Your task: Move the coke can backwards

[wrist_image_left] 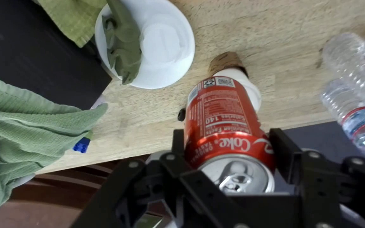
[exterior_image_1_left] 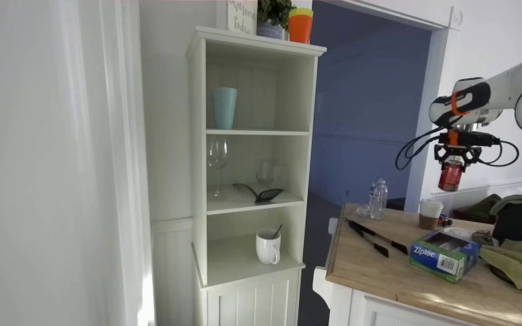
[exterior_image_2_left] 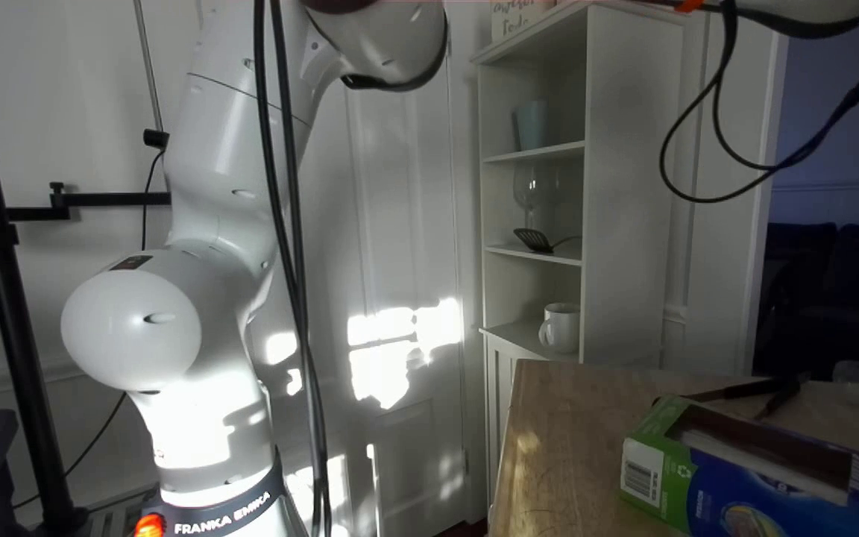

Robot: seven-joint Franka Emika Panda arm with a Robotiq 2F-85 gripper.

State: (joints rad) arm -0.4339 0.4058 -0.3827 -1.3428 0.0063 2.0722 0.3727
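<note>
Wrist view: close, looking down past my gripper (wrist_image_left: 229,137) onto the counter (wrist_image_left: 138,123) edge. Both exterior views face the cabinet (exterior_image_1_left: 244,156), sharing its nearest counter corner; in an exterior view, my base (exterior_image_2_left: 209,481) near.

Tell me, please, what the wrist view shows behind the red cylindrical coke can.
Part of a brown-and-white cup, a small black object and pale wooden tabletop show; the coke can covers the rest.

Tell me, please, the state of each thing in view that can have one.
Coke can: held off the table, slightly tilted; opened or not, unclear.
Hand: closed on the Coke can.
Ziploc box: open on top.
Tongs: lying spread open.
Clear bottle: upright.
Paper cup: upright.
White mug: upright, utensil sticking out.
Blue tumbler: upright.
Wine glass: upright.
Slotted turner: lying on a shelf.
Base light: glowing orange.
</note>
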